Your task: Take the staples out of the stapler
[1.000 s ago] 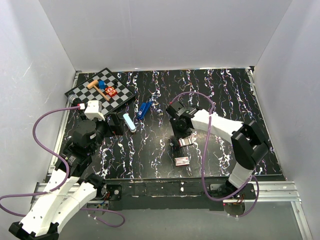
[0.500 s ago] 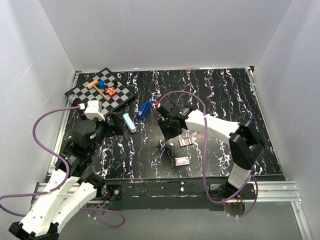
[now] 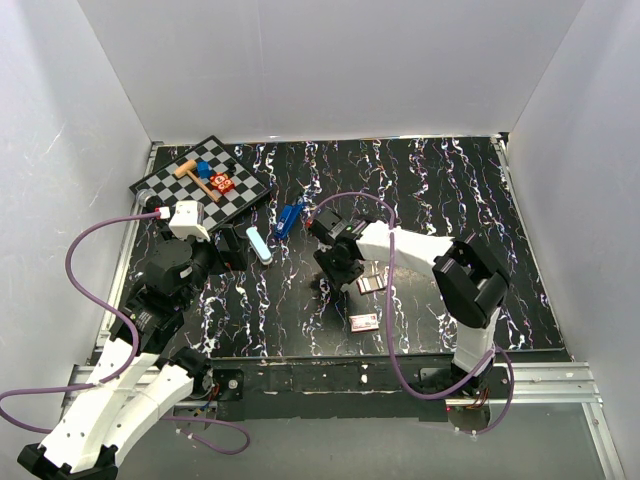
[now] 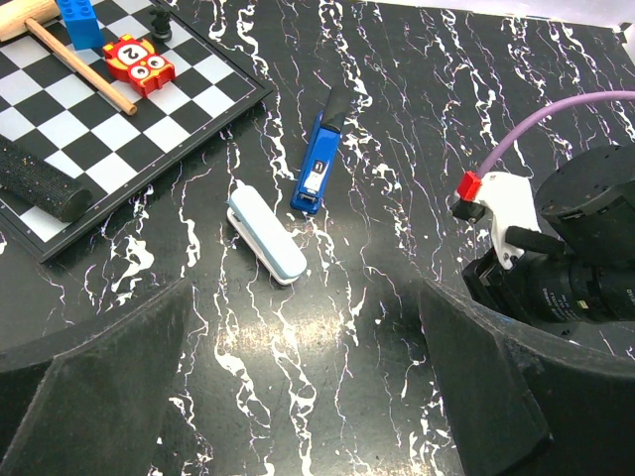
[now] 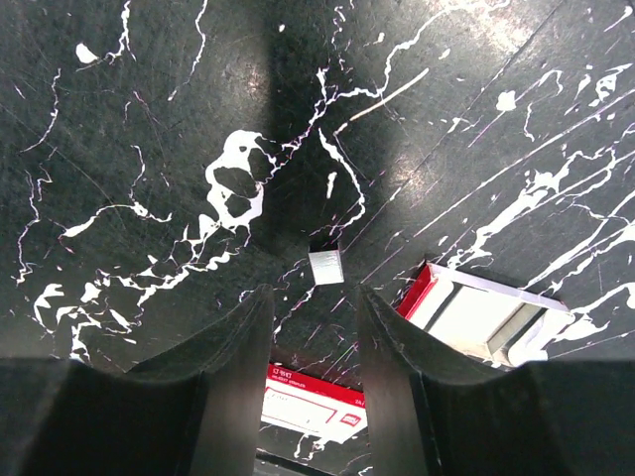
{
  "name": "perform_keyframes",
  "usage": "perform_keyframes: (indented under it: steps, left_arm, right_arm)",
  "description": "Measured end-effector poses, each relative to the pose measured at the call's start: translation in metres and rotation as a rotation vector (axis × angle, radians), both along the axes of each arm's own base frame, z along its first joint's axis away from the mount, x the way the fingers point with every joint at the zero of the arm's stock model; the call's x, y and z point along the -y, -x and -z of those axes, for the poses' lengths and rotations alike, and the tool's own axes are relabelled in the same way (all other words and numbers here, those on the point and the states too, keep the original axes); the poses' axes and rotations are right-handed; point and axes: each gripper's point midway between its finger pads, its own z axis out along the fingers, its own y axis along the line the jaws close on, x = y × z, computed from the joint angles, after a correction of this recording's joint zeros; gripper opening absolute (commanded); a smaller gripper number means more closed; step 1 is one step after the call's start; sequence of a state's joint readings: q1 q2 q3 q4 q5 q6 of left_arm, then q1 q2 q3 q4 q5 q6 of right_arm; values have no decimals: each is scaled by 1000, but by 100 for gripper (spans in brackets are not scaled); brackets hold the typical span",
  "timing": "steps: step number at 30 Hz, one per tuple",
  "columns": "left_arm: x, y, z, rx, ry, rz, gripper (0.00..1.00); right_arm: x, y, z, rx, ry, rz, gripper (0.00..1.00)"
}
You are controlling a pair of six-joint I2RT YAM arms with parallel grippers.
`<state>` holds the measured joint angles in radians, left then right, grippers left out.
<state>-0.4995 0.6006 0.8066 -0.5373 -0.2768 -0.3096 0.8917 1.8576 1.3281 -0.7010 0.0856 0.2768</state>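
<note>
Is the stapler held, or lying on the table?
Lying on the table. The stapler lies flat near the checkerboard, ahead of the open left hand; the right hand is clear of it.

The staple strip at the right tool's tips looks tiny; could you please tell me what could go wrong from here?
1. The staples lie just at the tip of the right tool, whose jaws stand wider than the strip; a pinch could miss or flick it away.
2. The strip is pale on the white-veined black table, so it may be hard to find if it skids.
</note>
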Motion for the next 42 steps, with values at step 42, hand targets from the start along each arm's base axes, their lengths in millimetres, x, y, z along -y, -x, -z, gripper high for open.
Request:
perform_keyframes:
  steps: [42]
  left_arm:
    - [0, 0, 1, -3, -1, 0, 98]
  right_arm:
    - [0, -3, 19, -8, 71, 11, 15]
